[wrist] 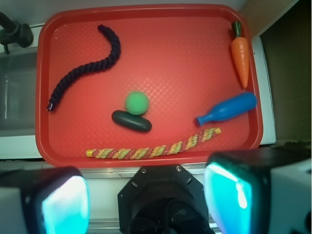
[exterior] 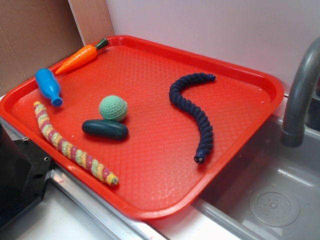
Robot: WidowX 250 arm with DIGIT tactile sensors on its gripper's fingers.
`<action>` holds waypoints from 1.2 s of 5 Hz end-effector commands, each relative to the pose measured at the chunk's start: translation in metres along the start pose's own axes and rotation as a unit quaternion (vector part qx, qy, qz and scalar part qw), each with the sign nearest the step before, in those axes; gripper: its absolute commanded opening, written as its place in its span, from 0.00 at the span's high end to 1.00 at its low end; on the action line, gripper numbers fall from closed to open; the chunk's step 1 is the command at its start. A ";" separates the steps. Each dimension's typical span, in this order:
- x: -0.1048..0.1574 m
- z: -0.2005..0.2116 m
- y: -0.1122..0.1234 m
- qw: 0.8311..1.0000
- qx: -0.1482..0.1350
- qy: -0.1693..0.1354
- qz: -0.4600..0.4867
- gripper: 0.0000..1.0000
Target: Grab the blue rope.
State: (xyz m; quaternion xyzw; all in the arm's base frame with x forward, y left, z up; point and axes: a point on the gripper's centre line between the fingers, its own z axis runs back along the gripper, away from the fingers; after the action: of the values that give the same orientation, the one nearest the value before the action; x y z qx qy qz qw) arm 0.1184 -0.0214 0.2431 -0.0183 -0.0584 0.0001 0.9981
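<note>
The blue rope [exterior: 192, 108] is a thick dark navy braided cord lying in an S-curve on the right half of the red tray [exterior: 150, 60]. In the wrist view the blue rope [wrist: 87, 66] lies at the tray's upper left, far from my gripper [wrist: 146, 197]. My gripper hangs high above the counter on the near side of the tray [wrist: 161, 14]. Its two cyan-padded fingers [wrist: 66, 207] stand wide apart with nothing between them. The gripper does not show in the exterior view.
On the tray also lie a yellow-and-pink striped rope [exterior: 70, 147], a dark green oval [exterior: 105, 129], a green ball [exterior: 113, 108], a blue bottle [exterior: 48, 86] and an orange carrot [exterior: 80, 58]. A grey faucet [exterior: 300, 95] and sink [exterior: 270, 200] are at the right.
</note>
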 end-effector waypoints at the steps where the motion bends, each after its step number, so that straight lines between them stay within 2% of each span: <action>1: 0.000 0.000 0.000 1.000 0.000 0.000 0.000 0.00; 2: 0.040 -0.056 -0.011 0.996 -0.013 -0.025 0.088 0.00; 3: 0.070 -0.076 -0.028 0.976 0.005 -0.072 0.207 0.00; 4: 0.096 -0.102 -0.033 0.942 -0.006 -0.027 0.336 0.00; 6: 0.096 -0.102 -0.033 0.942 -0.006 -0.027 0.336 0.00</action>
State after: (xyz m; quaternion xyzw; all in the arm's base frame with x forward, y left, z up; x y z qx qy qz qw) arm 0.2178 -0.0684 0.1399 -0.0282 -0.0547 0.3248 0.9438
